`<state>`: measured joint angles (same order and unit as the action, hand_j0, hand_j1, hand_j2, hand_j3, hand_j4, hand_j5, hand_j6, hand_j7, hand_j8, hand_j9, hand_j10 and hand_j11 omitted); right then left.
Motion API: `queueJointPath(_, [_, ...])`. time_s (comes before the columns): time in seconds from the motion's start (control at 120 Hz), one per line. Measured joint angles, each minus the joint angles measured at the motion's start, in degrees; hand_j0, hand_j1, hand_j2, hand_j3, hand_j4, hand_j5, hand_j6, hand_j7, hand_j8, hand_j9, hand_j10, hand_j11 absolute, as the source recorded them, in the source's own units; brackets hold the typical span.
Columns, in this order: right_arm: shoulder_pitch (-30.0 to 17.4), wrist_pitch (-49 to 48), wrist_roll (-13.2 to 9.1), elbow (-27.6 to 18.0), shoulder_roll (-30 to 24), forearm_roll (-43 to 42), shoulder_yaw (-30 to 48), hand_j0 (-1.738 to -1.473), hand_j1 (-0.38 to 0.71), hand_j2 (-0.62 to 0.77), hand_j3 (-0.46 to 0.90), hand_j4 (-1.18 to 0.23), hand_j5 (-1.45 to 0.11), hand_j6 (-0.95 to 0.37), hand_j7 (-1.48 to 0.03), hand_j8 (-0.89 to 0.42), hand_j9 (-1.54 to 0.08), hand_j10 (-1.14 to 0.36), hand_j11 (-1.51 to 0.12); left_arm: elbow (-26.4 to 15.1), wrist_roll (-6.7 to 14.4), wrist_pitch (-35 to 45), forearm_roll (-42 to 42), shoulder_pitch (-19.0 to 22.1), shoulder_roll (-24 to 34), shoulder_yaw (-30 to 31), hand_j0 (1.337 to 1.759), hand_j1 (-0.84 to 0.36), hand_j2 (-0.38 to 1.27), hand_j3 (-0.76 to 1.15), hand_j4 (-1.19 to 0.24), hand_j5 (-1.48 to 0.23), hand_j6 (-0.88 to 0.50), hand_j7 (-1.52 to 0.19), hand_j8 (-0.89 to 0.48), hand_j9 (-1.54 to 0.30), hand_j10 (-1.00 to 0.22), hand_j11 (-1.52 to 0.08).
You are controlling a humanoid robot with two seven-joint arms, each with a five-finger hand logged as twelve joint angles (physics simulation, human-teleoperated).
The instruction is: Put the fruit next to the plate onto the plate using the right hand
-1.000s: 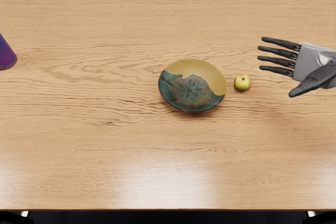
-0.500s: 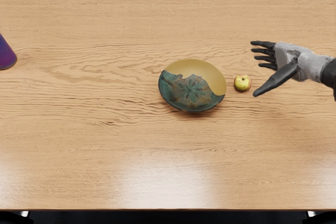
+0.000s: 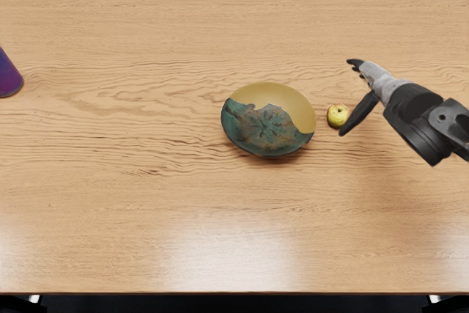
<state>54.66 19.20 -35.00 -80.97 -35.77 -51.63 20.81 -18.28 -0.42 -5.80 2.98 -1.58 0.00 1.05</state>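
- Light wood-grain table point(image 3: 146, 203) fills the view, w/ a grey strip of background along the far edge.
- Right hand point(image 3: 372, 82) comes in from the right side, seen nearly edge-on. Its dark fingers point(image 3: 357, 64) point away and its thumb point(image 3: 359, 113) slants down toward the near side.
- Hand state: fingers and thumb are apart and nothing is held.
- Small round yellow-green fruit point(image 3: 338, 115) sits on the table just left of the hand, right beside the thumb. A slim gap seems to show, but I can't tell for sure if they touch.
- Round teal-and-mustard ceramic plate point(image 3: 271, 89) lies further left of the hand, past the fruit. Fruit is just beside the plate's rim, not on it, and nothing sits on the plate.
- Purple object point(image 3: 7, 75) is cut off at the far-left edge, well apart from the hand and prob. not part of the job.
- Left arm isn't in view.
- Progress, my read: the hand is at the end of its reach, abt to grasp. No part of the task is done yet.
- Left to do: close around the fruit, lift it, carry it a short way left over the rim, set it down and let go.
- Fruit is round, so a nudge from the thumb could roll it.
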Motion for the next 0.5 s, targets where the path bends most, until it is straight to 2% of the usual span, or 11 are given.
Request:
queueJointPath(0.158, [1.75, 0.66, 0.0, 8.03, 6.21, -0.52, -3.54, -1.658, -0.31, -0.01, 0.0, -0.04, -0.05, -0.04, -0.05, -0.04, -0.05, -0.04, -0.05, 0.0, 0.0, 0.0, 0.0, 0.0, 0.0, 0.0, 1.658, 0.35, 0.0, 0.0, 0.0, 0.0, 0.0, 0.0, 0.0, 0.0, 0.0, 0.0])
queueJointPath(0.5, [2.27, 10.8, 0.0, 18.79, 15.19, -0.92, -9.37, -1.658, -0.3, -0.01, 0.0, -0.05, -0.06, -0.05, -0.06, -0.05, -0.06, -0.05, -0.06, 0.0, 0.01, 0.0, -0.01, 0.0, 0.0, 0.0, 1.658, 0.35, 0.0, 0.0, 0.0, 0.0, 0.0, 0.0, 0.0, 0.0, 0.0, 0.0])
